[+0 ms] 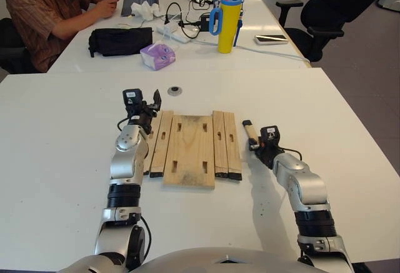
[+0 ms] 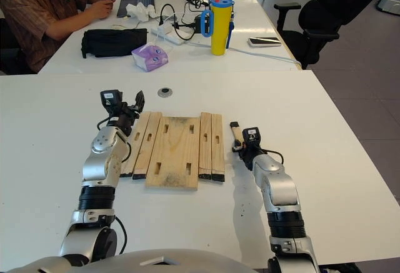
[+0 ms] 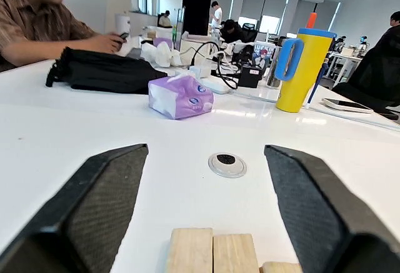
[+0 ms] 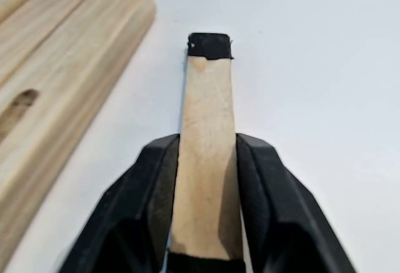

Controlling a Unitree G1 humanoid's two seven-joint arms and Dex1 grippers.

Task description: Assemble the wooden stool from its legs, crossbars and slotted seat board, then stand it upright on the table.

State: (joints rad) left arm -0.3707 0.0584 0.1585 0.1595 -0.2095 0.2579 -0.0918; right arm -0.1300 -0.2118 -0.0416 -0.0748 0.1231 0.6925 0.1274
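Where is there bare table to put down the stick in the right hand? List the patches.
Bare table lies right of the right hand and its stick, out to the edge. There is more left of the left hand, and on the near side of the boards. Crowded: the narrow gap between stick and boards.

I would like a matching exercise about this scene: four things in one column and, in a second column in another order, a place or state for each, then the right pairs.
Things
1. left claw
2. right claw
3. wide slotted board
4. yellow tumbler

Places or states
A. stands on the far table
B. shut on a short wooden piece
C. open, at the far end of the slats
D. lies flat with slats on both sides

Pairs: 1-C, 2-B, 3-D, 4-A
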